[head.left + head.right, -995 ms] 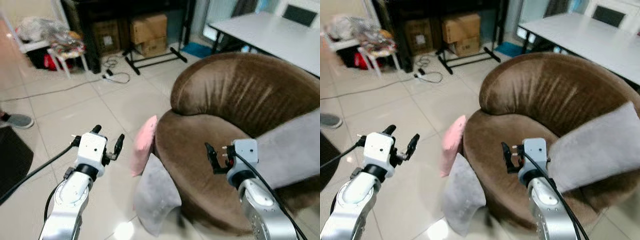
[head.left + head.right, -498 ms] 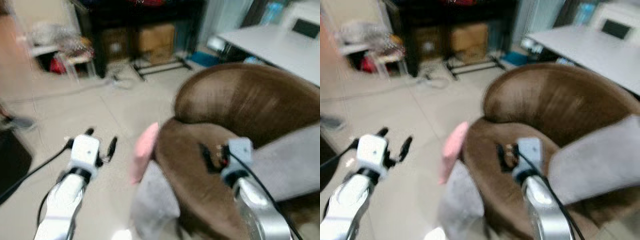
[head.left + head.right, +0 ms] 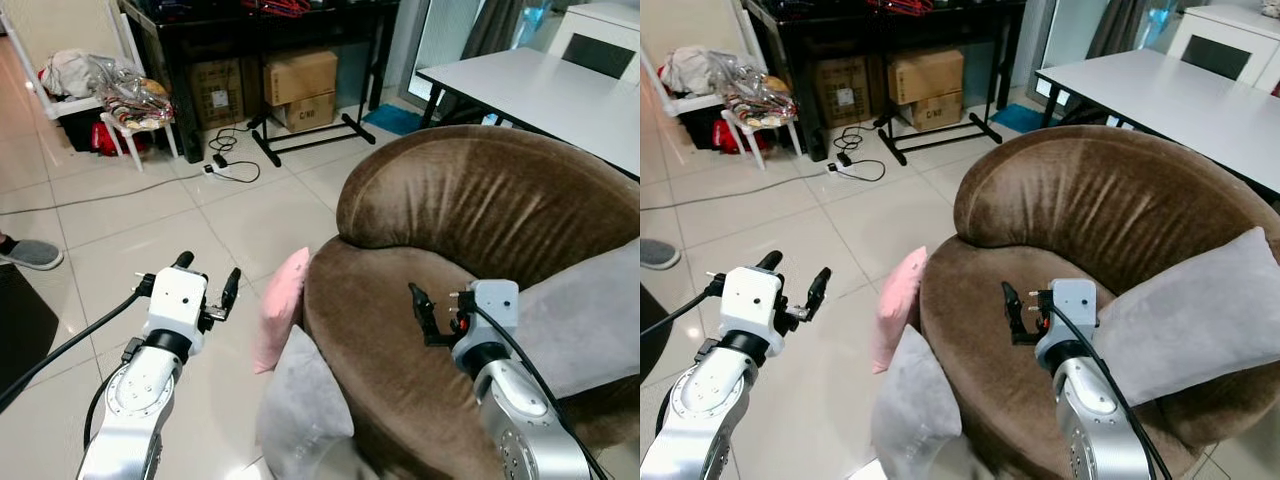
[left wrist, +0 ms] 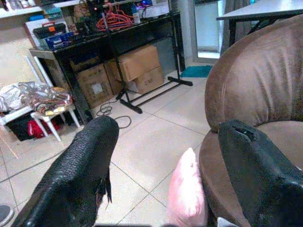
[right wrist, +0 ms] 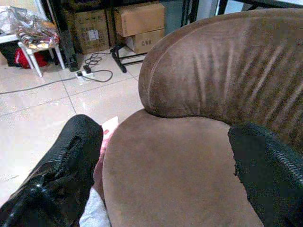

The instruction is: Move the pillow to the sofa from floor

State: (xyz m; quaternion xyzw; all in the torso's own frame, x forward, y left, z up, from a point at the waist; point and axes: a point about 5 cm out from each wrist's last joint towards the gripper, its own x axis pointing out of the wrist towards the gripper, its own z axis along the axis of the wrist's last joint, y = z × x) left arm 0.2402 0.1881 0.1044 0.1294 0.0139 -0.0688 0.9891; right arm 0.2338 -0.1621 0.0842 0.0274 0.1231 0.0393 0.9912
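Note:
A pink pillow [image 3: 281,310] stands on edge on the tiled floor, leaning against the front of the round brown sofa [image 3: 480,200]. A grey pillow [image 3: 300,410] leans on the sofa just nearer to me. Another grey pillow [image 3: 585,320] lies on the sofa seat at the right. My left gripper [image 3: 208,273] hovers open over the floor to the left of the pink pillow, which shows between its fingers [image 4: 80,175] in the left wrist view. My right gripper [image 3: 437,310] is open above the sofa seat, holding nothing.
A white table [image 3: 540,85] stands behind the sofa. Cardboard boxes [image 3: 298,75] and a black stand are at the back. A cable with a power strip [image 3: 215,165] lies on the floor, near a cluttered white stool [image 3: 120,100]. A person's shoe [image 3: 30,255] is at far left.
The camera swung and blurred half a second ago and is steady now, with the sofa slightly nearer. Both grippers stay open and apart from the pillows, which have not moved.

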